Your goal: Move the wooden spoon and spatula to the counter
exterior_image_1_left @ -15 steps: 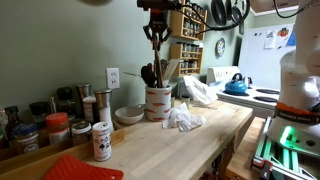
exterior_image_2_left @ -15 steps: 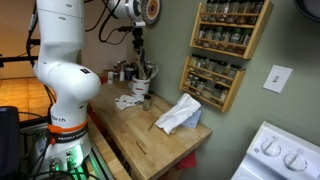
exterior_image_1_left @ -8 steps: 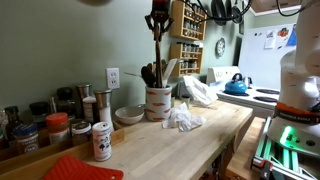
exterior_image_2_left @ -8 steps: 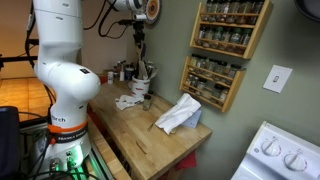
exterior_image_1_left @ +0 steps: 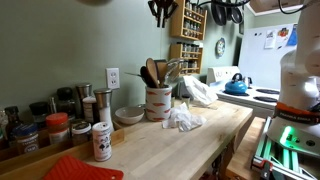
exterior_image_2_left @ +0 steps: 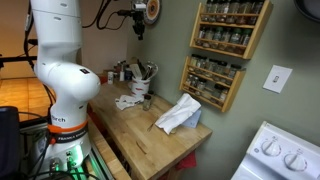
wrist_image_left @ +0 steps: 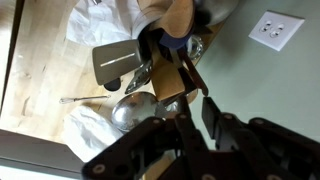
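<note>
Round cream crock on pale butcher-block counter

The counter is pale butcher-block wood, smooth with a low sheen. The cream crock looks like glazed ceramic, faintly glossy, and the utensils in it are mostly bare matt wood. The crumpled white towel is soft and matt (cloth or paper, I cannot tell). In the wrist view a small cup is shiny bare metal. The kettle is glossy blue, and the spice rack is brown stained wood.
</note>
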Robot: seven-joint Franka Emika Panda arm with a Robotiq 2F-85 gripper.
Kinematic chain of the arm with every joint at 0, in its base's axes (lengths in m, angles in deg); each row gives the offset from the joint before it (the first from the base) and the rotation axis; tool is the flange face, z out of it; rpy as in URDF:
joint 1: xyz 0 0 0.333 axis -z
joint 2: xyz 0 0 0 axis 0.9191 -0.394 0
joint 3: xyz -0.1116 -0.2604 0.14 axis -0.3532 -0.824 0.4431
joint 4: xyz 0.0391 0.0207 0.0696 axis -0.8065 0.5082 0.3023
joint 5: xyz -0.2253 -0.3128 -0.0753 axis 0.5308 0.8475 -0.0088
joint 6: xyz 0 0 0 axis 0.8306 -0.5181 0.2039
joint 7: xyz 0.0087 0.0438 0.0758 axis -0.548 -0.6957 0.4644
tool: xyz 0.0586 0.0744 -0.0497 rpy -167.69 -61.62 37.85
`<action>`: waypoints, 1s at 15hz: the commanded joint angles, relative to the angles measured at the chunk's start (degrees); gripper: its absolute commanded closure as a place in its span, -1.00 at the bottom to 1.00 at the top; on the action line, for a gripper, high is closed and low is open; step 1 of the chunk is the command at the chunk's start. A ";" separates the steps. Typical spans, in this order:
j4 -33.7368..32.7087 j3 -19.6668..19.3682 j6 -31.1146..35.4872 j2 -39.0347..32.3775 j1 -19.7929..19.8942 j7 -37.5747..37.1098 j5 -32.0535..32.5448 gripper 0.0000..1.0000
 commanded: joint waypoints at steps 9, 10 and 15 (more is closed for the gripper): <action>0.65 1.22 0.07 -7.41 -0.69 -21.85 0.91 -0.86; 0.80 0.93 0.42 -8.24 -0.88 -24.84 -0.26 -0.97; 3.15 0.07 5.83 -10.40 -1.28 -33.03 -2.82 -1.00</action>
